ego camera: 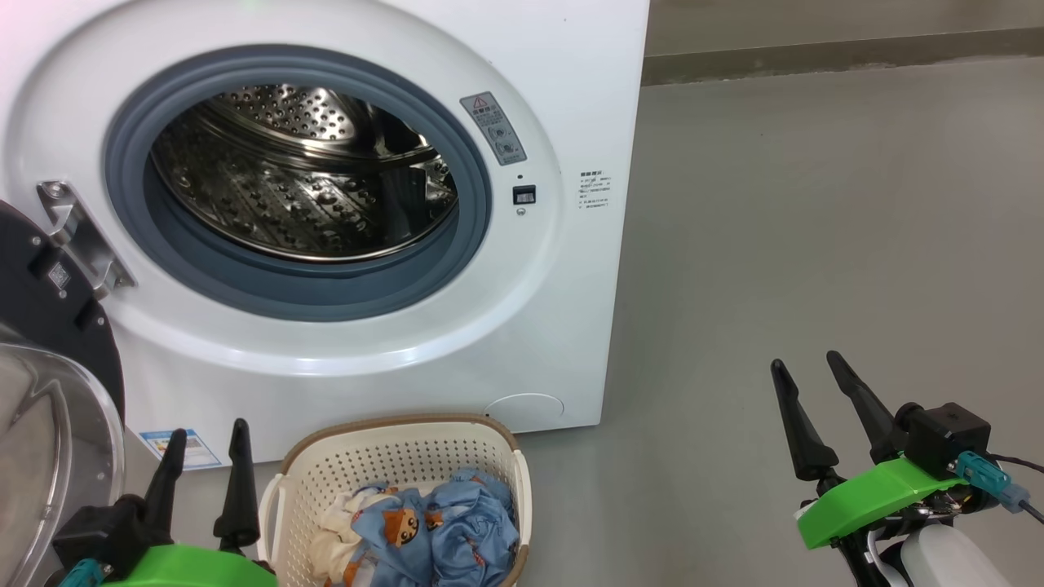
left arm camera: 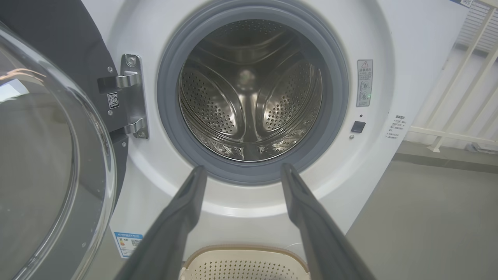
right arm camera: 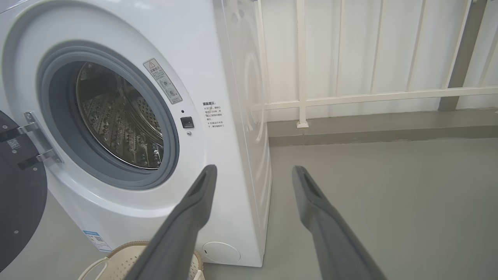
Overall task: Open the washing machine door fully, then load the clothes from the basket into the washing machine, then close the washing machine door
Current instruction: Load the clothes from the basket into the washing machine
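The white washing machine stands with its door swung wide to the left on a metal hinge; the steel drum is bare inside. On the floor before it sits the cream basket holding light blue printed clothes and a cream piece. My left gripper is open, just left of the basket, holding nothing. My right gripper is open over bare floor, well right of the machine. In the left wrist view the open left gripper points at the drum, with the door at left.
Grey floor stretches to the right of the machine. A white railing and wall base run behind it. The open door's glass dome bulges close beside my left arm. The basket rim shows at the bottom of the right wrist view.
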